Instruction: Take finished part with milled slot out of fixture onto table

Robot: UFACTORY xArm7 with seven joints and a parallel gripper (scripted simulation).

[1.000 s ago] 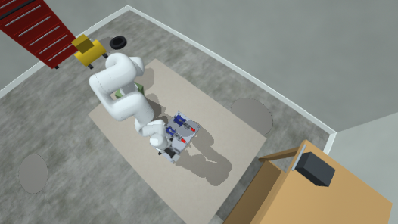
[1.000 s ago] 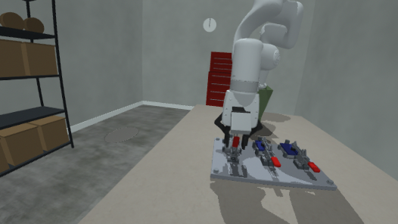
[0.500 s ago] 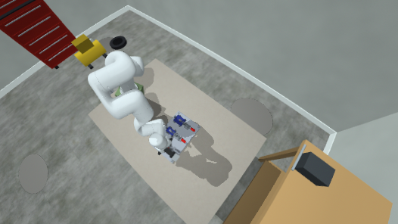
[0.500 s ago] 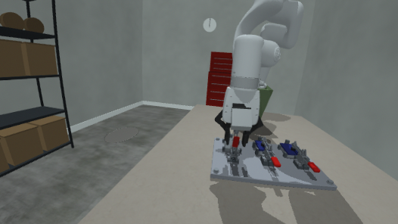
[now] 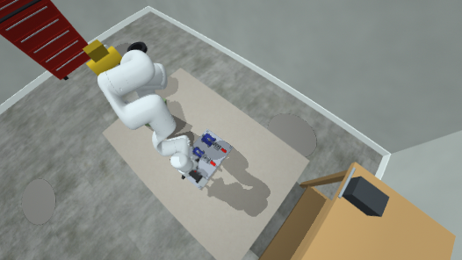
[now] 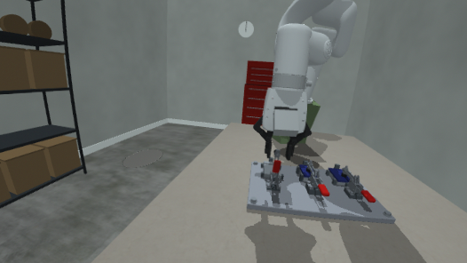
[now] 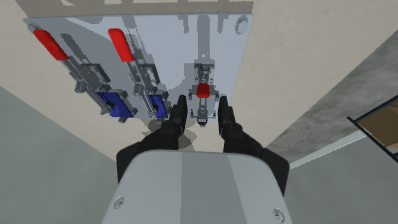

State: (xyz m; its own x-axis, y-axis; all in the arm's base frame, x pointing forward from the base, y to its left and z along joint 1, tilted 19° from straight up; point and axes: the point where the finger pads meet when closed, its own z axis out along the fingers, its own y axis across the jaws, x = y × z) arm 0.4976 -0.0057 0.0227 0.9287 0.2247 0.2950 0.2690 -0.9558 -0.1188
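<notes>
The grey fixture plate lies on the table and carries three nests, each with a toggle clamp. Two blue blanks sit in the middle and right nests, with their red handles lying low toward the front. The left nest's red handle stands upright. The grey part beneath it is hard to tell from the clamp. My gripper hovers just above that handle, fingers half open with nothing between them. In the wrist view the fingers frame the red handle, with the blanks to the left.
A red tool cabinet and a green object stand behind the arm. A black shelf with boxes is at far left. A wooden desk stands past the table's end.
</notes>
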